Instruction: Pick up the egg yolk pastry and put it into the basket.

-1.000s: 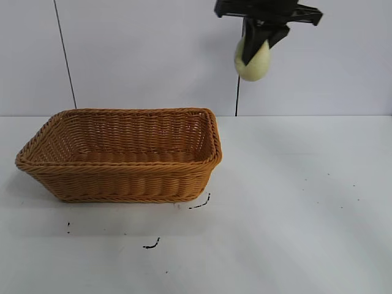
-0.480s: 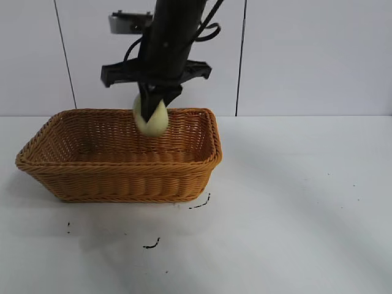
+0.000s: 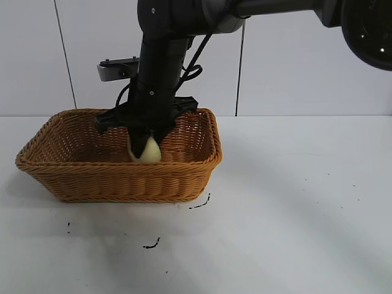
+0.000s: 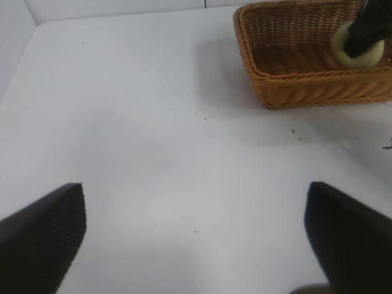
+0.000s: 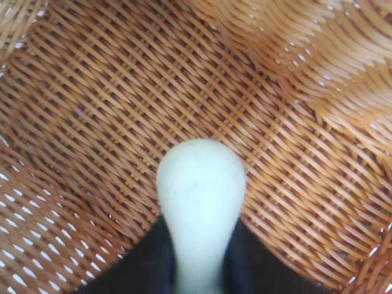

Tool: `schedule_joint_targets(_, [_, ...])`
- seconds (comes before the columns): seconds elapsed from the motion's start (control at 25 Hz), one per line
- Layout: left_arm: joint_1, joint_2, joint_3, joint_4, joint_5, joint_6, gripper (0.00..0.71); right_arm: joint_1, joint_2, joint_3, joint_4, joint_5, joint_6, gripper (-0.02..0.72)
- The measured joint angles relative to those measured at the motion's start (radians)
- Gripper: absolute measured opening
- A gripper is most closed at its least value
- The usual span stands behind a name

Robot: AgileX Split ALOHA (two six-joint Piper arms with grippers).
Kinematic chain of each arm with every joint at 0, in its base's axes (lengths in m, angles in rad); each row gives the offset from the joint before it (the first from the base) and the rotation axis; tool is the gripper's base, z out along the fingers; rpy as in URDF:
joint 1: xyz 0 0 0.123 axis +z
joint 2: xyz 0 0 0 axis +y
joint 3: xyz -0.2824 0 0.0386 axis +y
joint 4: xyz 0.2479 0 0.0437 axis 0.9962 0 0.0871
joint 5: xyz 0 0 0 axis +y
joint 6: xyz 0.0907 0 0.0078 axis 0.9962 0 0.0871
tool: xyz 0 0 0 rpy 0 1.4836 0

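The right arm reaches steeply down into the basket (image 3: 119, 174), its end effector (image 3: 146, 149) pinching the egg yolk pastry (image 3: 149, 150) on edge just above the woven floor, near the basket's middle. The left end effector (image 4: 196, 236) hovers spread over the white surface (image 4: 153, 153).

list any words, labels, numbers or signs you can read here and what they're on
None: no view shows readable text.
The basket is plain wicker.
The pastry between the right gripper fingers bears no print.
The black marks on the table are scuffs, not letters.
The left gripper fingers show no label.
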Motion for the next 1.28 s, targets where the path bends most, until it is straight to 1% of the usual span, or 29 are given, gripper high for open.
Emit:
schedule_joint_targets(0.04, [0.0, 0.0, 0.0, 0.0, 0.0, 0.0, 0.697, 0.0, 0.0, 0.0, 0.0, 0.003, 0.0, 0.557])
schedule_joint_targets(0.12, [0.0, 0.0, 0.0, 0.0, 0.0, 0.0, 0.697, 0.0, -0.005, 0.0, -0.005, 0.019, 0.009, 0.642])
schedule_joint_targets(0.16, [0.0, 0.0, 0.0, 0.0, 0.0, 0.0, 0.697, 0.0, -0.012, -0.001, -0.013, 0.026, 0.023, 0.663])
schedule_joint_targets(0.24, [0.0, 0.0, 0.0, 0.0, 0.0, 0.0, 0.697, 0.0, -0.03, -0.016, -0.033, 0.057, 0.052, 0.682])
schedule_joint_targets(0.44, [0.0, 0.0, 0.0, 0.0, 0.0, 0.0, 0.697, -0.043, -0.081, -0.128, -0.035, 0.182, 0.082, 0.689])
schedule_joint_targets(0.52, [0.0, 0.0, 0.0, 0.0, 0.0, 0.0, 0.697, -0.077, -0.088, -0.17, -0.036, 0.209, 0.089, 0.691])
schedule_joint_targets(0.64, [0.0, 0.0, 0.0, 0.0, 0.0, 0.0, 0.697, -0.149, -0.089, -0.204, -0.04, 0.22, 0.091, 0.694])
schedule_joint_targets(1.04, [0.0, 0.0, 0.0, 0.0, 0.0, 0.0, 0.697, -0.461, -0.089, -0.207, -0.027, 0.224, 0.092, 0.695])
schedule_joint_targets(1.16, [0.0, 0.0, 0.0, 0.0, 0.0, 0.0, 0.697, -0.527, -0.089, -0.207, -0.019, 0.224, 0.092, 0.695])
schedule_joint_targets(1.28, [0.0, 0.0, 0.0, 0.0, 0.0, 0.0, 0.697, -0.566, -0.089, -0.207, -0.019, 0.227, 0.092, 0.695])
